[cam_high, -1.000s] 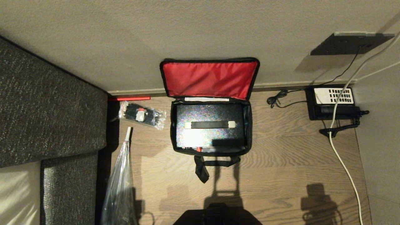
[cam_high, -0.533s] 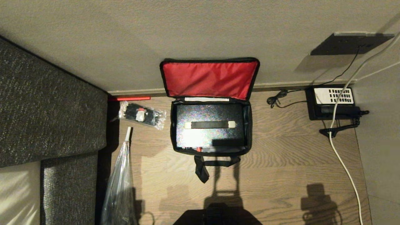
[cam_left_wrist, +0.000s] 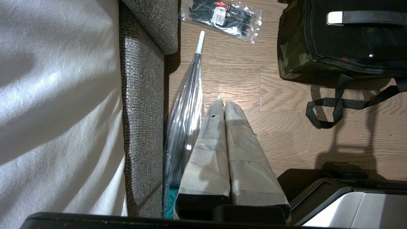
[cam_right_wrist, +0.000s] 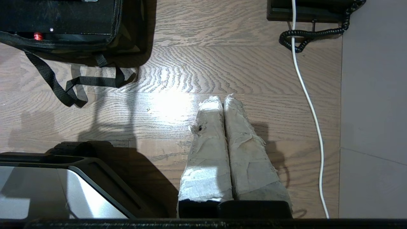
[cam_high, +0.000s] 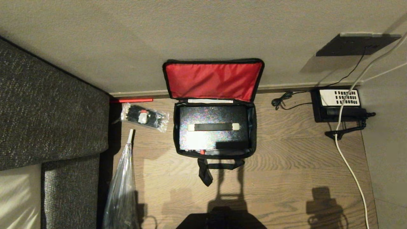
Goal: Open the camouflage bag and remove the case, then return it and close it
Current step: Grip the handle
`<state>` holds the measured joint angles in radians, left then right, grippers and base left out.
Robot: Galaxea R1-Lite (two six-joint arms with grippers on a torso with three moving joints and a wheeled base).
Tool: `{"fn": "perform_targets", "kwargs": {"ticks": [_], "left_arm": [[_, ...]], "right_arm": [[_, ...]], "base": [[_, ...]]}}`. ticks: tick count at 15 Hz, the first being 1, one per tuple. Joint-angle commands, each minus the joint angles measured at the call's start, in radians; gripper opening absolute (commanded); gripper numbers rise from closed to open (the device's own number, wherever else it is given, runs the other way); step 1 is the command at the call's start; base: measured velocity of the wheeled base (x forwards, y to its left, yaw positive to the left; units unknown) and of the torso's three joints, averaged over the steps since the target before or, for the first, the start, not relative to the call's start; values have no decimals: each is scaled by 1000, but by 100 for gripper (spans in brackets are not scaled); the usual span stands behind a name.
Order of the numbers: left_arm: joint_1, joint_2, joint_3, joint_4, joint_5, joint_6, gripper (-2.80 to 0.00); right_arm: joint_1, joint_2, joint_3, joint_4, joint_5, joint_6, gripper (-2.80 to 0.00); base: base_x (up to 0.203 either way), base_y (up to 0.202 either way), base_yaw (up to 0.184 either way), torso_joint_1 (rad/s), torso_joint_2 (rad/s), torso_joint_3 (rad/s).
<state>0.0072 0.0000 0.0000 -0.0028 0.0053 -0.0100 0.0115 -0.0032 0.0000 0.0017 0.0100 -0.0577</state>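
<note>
Camouflage bag point(cam_high: 214, 130) lies unzipped on the floor, case point(cam_high: 212, 127) inside.
Both end effectors, left point(cam_left_wrist: 224, 103) and right point(cam_right_wrist: 222, 99), hang pinched shut and empty; a good lift would take the case's handle point(cam_high: 213, 127) at centre.

**Dim room, light from behind the robot**

The head view is dim and warm, with colour speckle over the black case point(cam_high: 212, 127). Light comes from behind the robot, throwing its dark shadows forward onto the wooden floor point(cam_high: 286, 149). In both wrist views a bright glare patch lies on the floor just beyond the taped fingers point(cam_right_wrist: 208, 127), which cast soft shadows. The white sheet point(cam_left_wrist: 57, 95) looks washed out
</note>
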Motion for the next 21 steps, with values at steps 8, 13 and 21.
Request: {"fn": "perform_targets", "kwargs": {"ticks": [8,13,21], "left_arm": [[0,0,2,0,1,-1,-280],[0,0,1,9,5,10,-280],[0,0,2,3,4,12,-280]], "right_arm": [[1,3,0,0,1,-1,-280],[1,3,0,0,1,-1,-280],[1,3,0,0,1,-1,-280]], "base": [[0,0,0,0,0,0],[0,0,0,0,0,0],[0,0,0,1,2,86]]}}
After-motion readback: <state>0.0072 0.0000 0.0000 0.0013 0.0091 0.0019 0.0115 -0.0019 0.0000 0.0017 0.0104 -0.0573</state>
